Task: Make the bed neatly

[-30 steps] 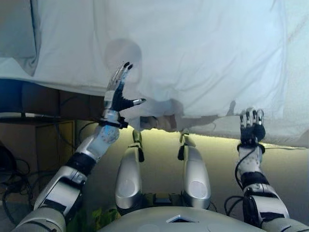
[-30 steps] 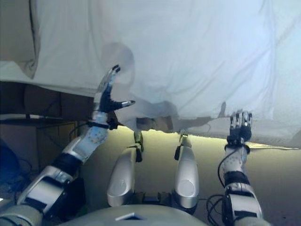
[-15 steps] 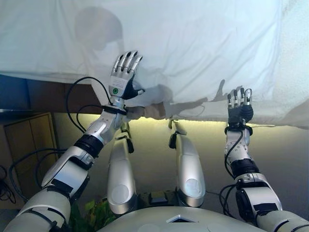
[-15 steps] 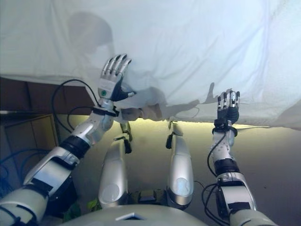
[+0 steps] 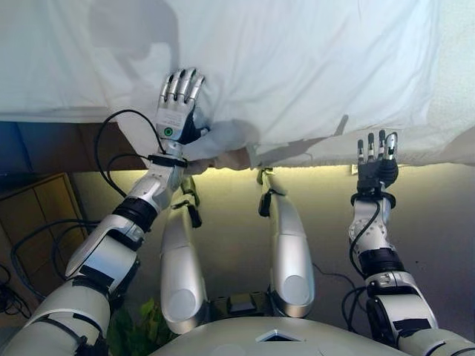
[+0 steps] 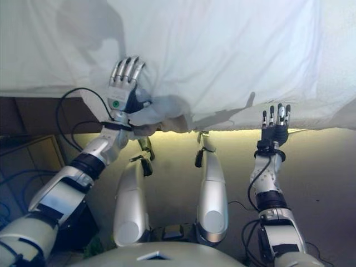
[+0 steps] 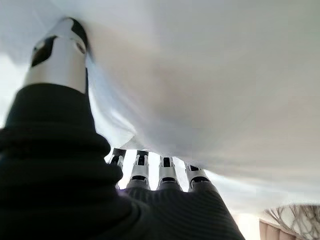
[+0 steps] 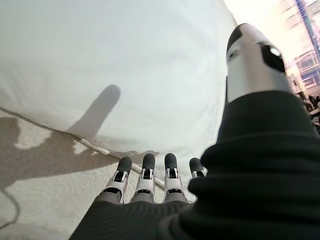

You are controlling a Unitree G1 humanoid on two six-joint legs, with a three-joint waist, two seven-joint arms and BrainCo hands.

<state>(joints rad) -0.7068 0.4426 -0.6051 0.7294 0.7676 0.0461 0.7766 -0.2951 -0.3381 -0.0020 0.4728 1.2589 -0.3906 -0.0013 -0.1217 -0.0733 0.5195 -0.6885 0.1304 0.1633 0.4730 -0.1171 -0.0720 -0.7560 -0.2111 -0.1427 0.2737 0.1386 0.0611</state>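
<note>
A white duvet point(image 5: 297, 67) covers the bed and fills the upper part of both eye views. Its near edge point(image 5: 312, 152) hangs over the bed's side, rumpled near the middle. My left hand point(image 5: 178, 104) lies flat on the duvet just above that edge, fingers straight, thumb against a fold of cloth. In the left wrist view the cloth point(image 7: 200, 75) lies under the fingers point(image 7: 140, 167). My right hand point(image 5: 377, 167) is open, fingers straight, held at the bed's edge just below the duvet's hem point(image 8: 75, 135), holding nothing.
A textured white mattress cover point(image 5: 454, 111) shows at the right past the duvet. A beige patterned cloth point(image 5: 226, 159) peeks out under the rumpled hem. A dark bed side point(image 5: 52, 144) and a wooden cabinet point(image 5: 37, 215) stand at the left.
The view has shifted. My left hand has turned from edge-on to flat and moved down onto the duvet. My right hand stays open at the bed's edge.
</note>
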